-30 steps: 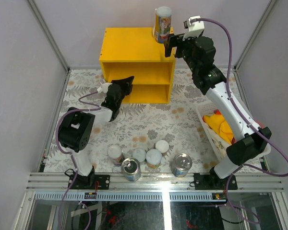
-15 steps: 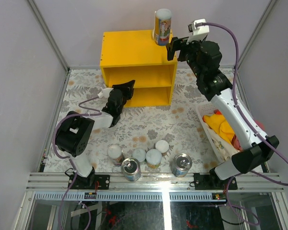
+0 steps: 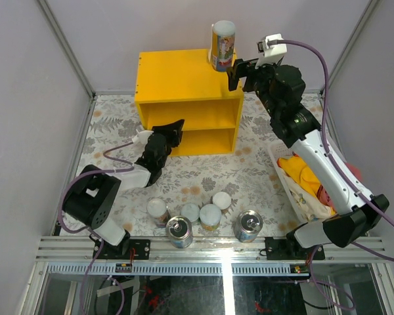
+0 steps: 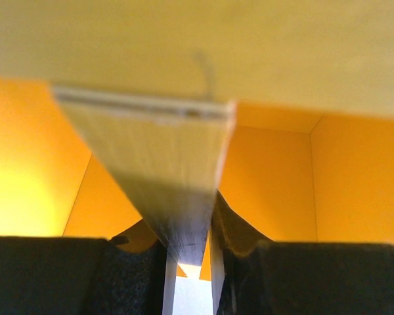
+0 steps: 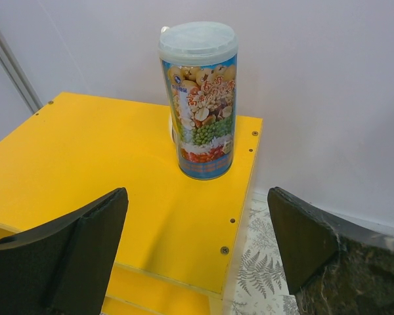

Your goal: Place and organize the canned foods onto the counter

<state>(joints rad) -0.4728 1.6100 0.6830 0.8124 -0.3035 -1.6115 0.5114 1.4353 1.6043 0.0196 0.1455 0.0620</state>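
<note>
Robot lab test cell. Bench (image 3: 249, 177) under floral cloth, boxed by plain white panels (image 3: 26, 98) on aluminium posts (image 3: 65, 47). Slotted aluminium rail (image 3: 203, 249) along 6 o'clock edge carries left arm (image 3: 92, 197) and right arm (image 3: 318, 161); purple cables (image 3: 301, 43) loop loose from both.

Light: bright, even
Glare: streak on front rail (image 3: 231, 262)
Blur: left wrist, counter (image 4: 159, 157) edge soft
Right wrist: sharp

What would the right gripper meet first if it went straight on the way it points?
Most likely the tall can, standing upright on the counter, centred ahead of the open right gripper in its wrist view. The gap to it is hard to judge.
</note>
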